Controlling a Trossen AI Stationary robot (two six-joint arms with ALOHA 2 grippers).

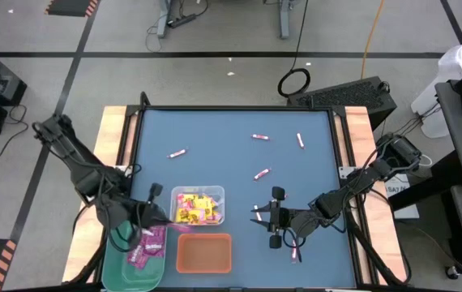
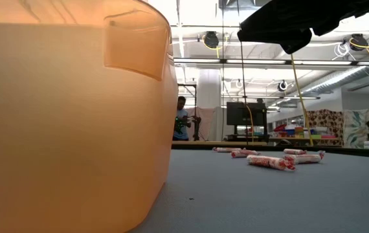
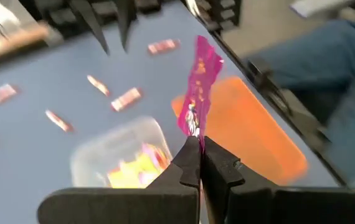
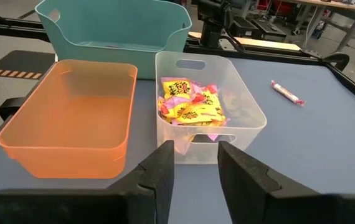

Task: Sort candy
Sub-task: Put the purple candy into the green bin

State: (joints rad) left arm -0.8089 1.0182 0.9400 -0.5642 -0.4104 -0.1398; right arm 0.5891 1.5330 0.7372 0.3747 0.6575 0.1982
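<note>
High cam overhead; low cam table-level beside orange bin (image 2: 68, 116); both wrist cams share it.

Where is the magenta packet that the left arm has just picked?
The magenta packet is pinched in the shut left end effector, held in the high view above the table's near-left corner, between the green bin and the clear bin.

Three bins beside the grippers: one green bin (image 1: 121, 268), one clear bin (image 1: 215, 195), one orange bin (image 1: 204, 253), six pink-and-white sticks (image 1: 261, 173) loose on the blue tabletop beyond them, magenta packets (image 1: 148, 243) and yellow packets (image 4: 191, 107) too heaped to count
</note>
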